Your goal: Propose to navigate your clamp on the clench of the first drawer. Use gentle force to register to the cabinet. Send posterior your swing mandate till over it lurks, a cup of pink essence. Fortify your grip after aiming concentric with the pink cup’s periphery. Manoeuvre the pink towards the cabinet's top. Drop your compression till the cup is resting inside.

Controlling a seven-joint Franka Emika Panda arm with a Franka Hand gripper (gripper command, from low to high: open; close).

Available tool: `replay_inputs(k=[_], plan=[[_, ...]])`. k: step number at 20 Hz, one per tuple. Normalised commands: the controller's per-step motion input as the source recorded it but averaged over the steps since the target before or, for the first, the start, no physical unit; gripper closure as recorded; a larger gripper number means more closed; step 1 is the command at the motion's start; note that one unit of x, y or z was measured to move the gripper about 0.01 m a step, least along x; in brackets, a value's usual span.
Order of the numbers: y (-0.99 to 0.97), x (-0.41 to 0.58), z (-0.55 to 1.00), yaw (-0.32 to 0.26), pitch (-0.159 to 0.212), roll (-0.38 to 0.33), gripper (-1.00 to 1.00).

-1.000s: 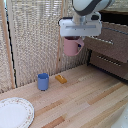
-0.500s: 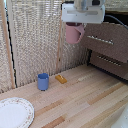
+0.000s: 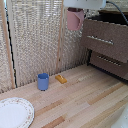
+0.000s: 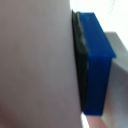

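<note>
The pink cup [image 3: 75, 19] hangs high in the air at the top of the exterior view, held by my gripper [image 3: 76, 8], whose white body is cut off by the frame's upper edge. The cup is just left of the dark-brown cabinet [image 3: 107, 35] and about level with its top edge. The first drawer [image 3: 106, 41] is pulled outward, its silver bar handle [image 3: 103, 40] across the front. In the wrist view a blue fingertip [image 4: 95, 60] presses flat against the cup's pink wall [image 4: 35, 60].
A blue cup [image 3: 43, 81] and a small orange block [image 3: 61, 79] stand on the wooden table [image 3: 85, 102]. A white plate [image 3: 14, 113] lies at the front left of the exterior view. A slatted blind [image 3: 35, 40] is behind.
My gripper has lifted the pink cup higher, moving a little toward the cabinet.
</note>
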Motion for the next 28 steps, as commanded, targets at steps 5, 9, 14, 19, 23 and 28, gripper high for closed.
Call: replay_inputs(k=[5, 9, 14, 19, 23, 28], plan=[[-0.43, 0.105, 0.71, -0.166, 0.15, 0.094, 1.0], [-0.67, 0.062, 0.74, -0.104, 0.155, 0.071, 1.0], [-0.63, 0.091, 0.67, -0.076, 0.114, 0.135, 1.0], [-0.39, 0.306, 0.44, -0.081, 0.012, 0.247, 1.0], [-0.39, 0.312, 0.45, -0.082, 0.009, 0.241, 1.0], [-0.58, 0.277, 0.74, -0.076, 0.032, 0.138, 1.0]])
